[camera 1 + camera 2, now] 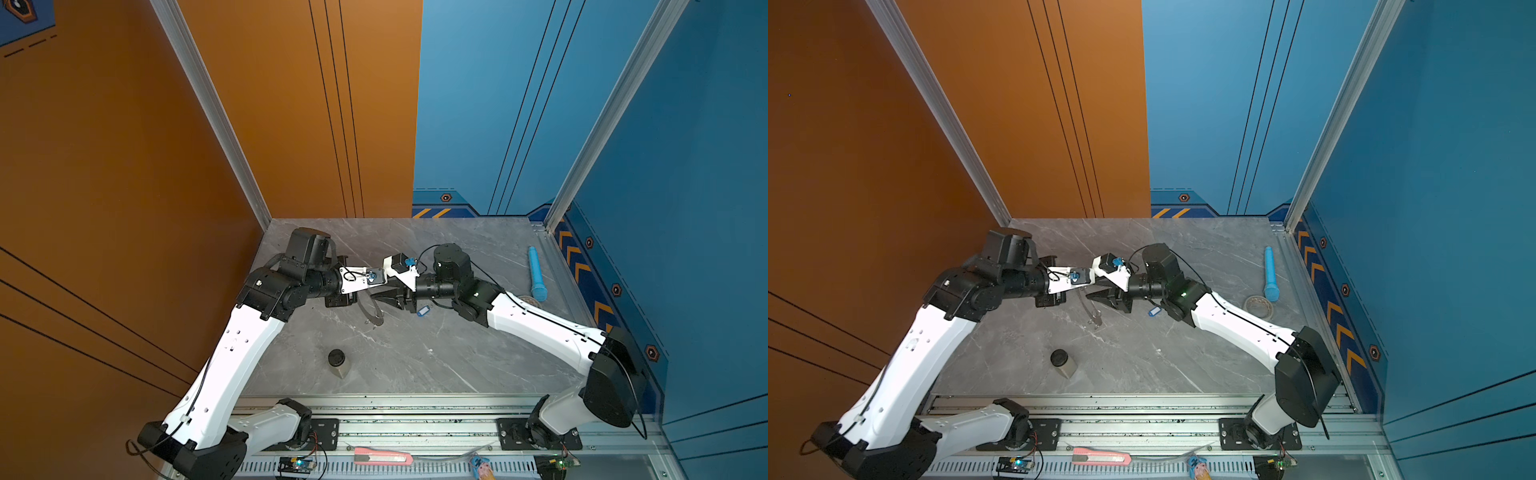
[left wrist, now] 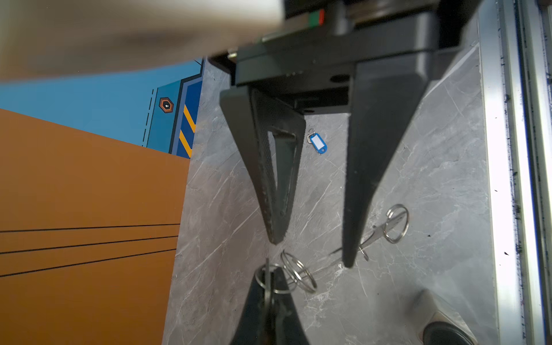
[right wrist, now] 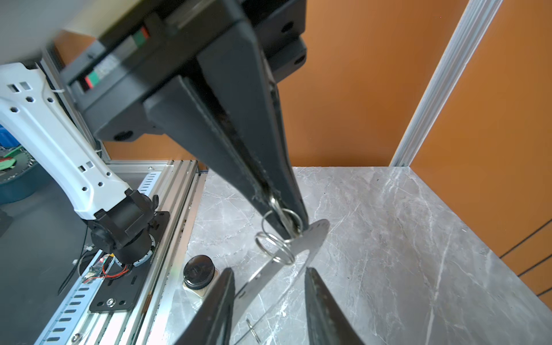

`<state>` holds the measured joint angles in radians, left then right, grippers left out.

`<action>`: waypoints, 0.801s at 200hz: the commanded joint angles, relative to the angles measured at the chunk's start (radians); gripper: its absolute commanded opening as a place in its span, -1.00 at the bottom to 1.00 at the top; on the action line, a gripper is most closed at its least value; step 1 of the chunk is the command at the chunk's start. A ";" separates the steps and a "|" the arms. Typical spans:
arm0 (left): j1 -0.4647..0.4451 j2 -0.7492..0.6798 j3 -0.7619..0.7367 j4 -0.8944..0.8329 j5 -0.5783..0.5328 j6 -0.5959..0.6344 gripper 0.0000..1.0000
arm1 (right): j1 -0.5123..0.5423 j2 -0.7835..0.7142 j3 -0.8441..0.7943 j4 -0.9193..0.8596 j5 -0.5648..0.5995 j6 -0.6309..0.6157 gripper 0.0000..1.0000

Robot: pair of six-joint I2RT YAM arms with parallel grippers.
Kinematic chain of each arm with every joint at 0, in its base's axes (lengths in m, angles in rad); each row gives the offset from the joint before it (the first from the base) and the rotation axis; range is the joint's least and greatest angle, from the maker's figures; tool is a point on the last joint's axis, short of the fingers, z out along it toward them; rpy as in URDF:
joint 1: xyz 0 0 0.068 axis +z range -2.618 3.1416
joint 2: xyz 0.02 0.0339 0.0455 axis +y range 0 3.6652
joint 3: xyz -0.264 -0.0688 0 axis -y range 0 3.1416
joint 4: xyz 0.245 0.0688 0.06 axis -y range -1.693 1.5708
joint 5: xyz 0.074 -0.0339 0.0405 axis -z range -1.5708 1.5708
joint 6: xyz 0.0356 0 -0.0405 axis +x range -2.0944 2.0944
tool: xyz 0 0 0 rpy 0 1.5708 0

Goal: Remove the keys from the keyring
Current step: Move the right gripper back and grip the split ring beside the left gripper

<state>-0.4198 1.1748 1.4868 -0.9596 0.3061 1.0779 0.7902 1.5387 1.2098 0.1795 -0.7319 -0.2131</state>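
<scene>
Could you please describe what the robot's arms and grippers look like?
The left arm and right arm have white shell links, black joints and thin black cables. The left gripper and right gripper are black, with long tapering triangular fingers; each body carries a small red-and-green marking.

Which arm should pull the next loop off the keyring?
Right. The left gripper is shut on the keyring, anchoring it. The right gripper is open and faces the ring's wire loops. The blue key already lies on the table.
</scene>
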 commanded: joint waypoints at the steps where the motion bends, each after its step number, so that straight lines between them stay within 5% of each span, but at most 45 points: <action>1: 0.004 0.001 -0.008 0.033 0.052 -0.005 -1.00 | 0.003 0.025 0.040 0.048 -0.030 0.031 -0.23; 110: 0.042 -0.002 -0.021 0.040 0.095 -0.017 -1.00 | 0.004 0.015 0.039 0.091 -0.043 0.082 -0.65; 160: 0.051 -0.017 -0.031 0.040 0.090 -0.023 -1.00 | 0.005 0.006 0.038 0.087 -0.044 0.101 -1.00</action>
<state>-0.3794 1.1774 1.4620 -0.9394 0.3714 1.0760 0.7853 1.5730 1.2259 0.2470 -0.7551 -0.1303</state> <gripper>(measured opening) 0.062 0.049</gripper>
